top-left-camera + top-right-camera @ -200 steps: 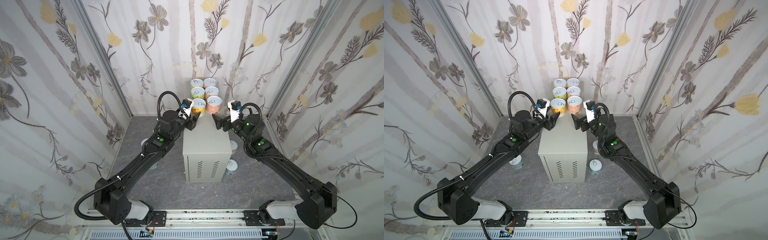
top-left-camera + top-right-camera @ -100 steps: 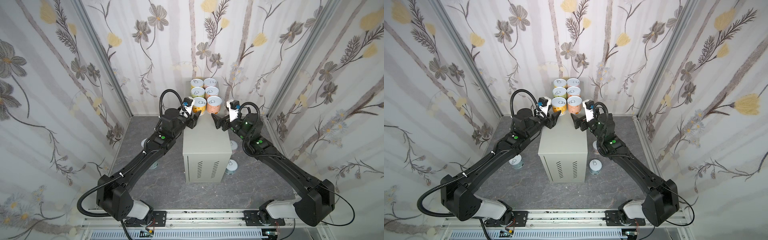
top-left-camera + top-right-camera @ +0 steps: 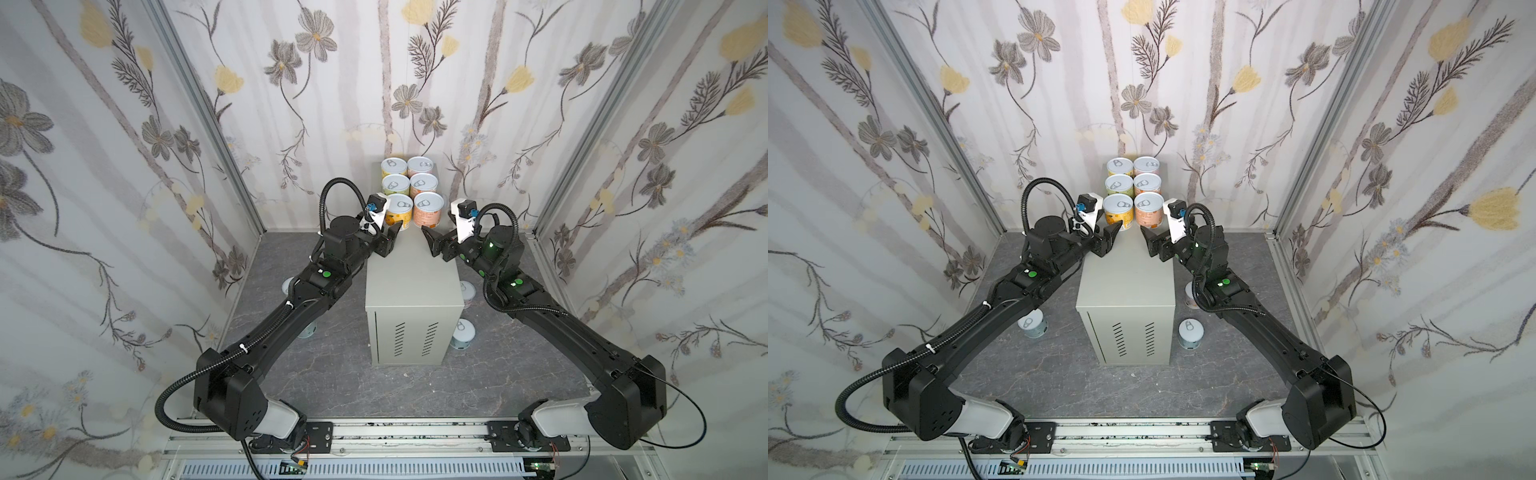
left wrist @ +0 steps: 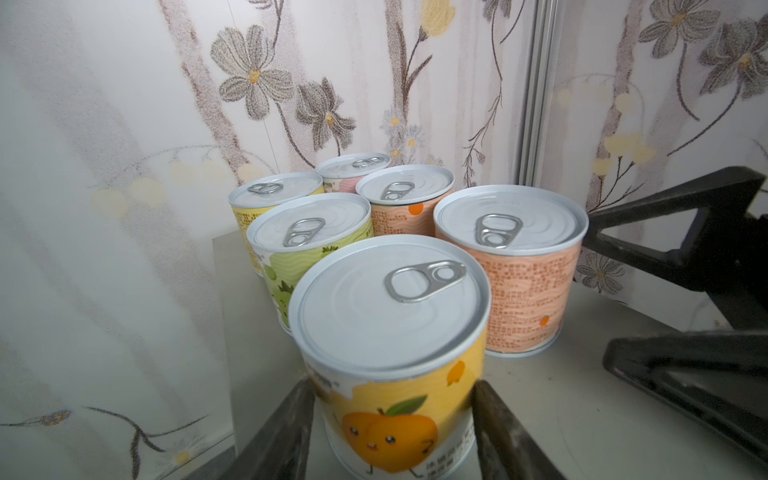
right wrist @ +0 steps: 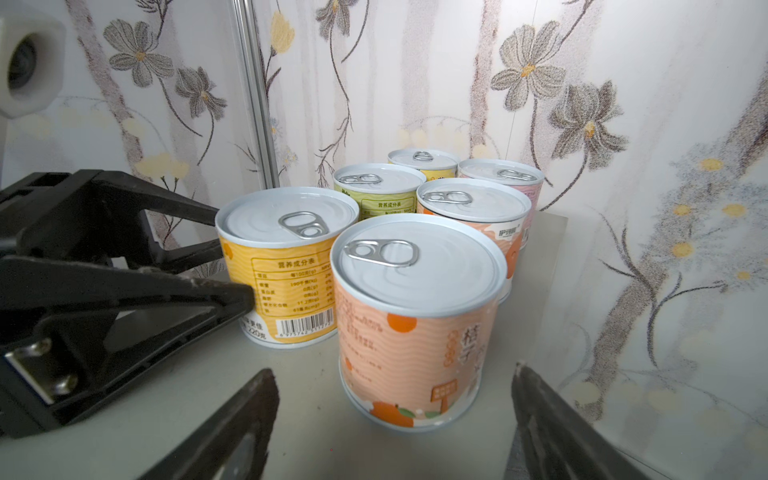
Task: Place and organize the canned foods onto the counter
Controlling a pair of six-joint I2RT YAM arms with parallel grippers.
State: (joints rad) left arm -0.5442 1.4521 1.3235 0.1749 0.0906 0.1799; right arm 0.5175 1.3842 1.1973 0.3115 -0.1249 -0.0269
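Several canned foods stand in two columns at the back of the counter (image 3: 411, 270), a grey-beige box. My left gripper (image 4: 392, 384) is shut on the front-left yellow can (image 4: 390, 316), one finger against each side; the can rests on the counter top. In both top views that left gripper (image 3: 394, 231) reaches in from the left. My right gripper (image 5: 392, 374) is open in front of the front-right peach can (image 5: 417, 299), with a gap on each side. In a top view the right gripper (image 3: 427, 233) points at the peach can (image 3: 428, 205).
More cans stand on the dark marbled floor: a light blue can (image 3: 463, 332) and another can (image 3: 467, 291) right of the counter, and two cans (image 3: 1033, 324) partly under the left arm. Floral walls close in on three sides.
The right gripper's jaws have narrowed around the peach can without touching it. Both grippers have edged slightly toward the back. The left grip is unchanged.
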